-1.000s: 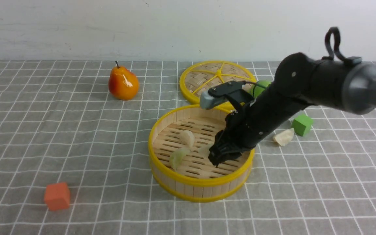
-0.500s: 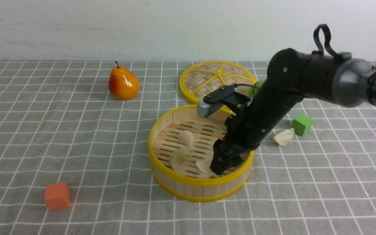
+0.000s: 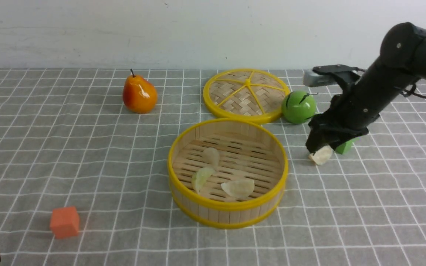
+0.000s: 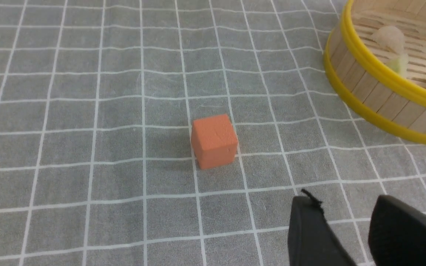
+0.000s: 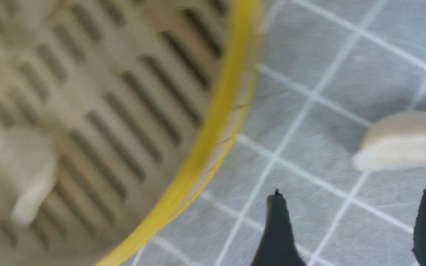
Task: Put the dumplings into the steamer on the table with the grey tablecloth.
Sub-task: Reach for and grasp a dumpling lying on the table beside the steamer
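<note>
Three pale crescent dumplings (image 3: 237,187) lying in yellow-rimmed bamboo steamer (image 3: 227,205); 4th cream dumpling (image 3: 321,155) sitting on grey grid tablecloth (image 3: 87,147) right of steamer, just by R gripper (image 3: 317,143), jaws apart, empty. Prob light, slick: pinching across plump middle advised. L gripper (image 4: 350,229) jaws apart.

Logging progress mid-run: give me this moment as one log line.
steamer: three dumplings inside | fourth dumpling: on tablecloth | right gripper: open, beside it | left gripper: open, empty

1. We see an orange cube (image 4: 214,140) standing alone on the grey checked tablecloth (image 4: 87,92).
2. The steamer (image 4: 361,87), yellow-rimmed, sits well apart from it, holding pale dumplings (image 4: 388,37).
3. Our left gripper (image 4: 344,202) shows two dark fingers, spread apart and empty.
</note>
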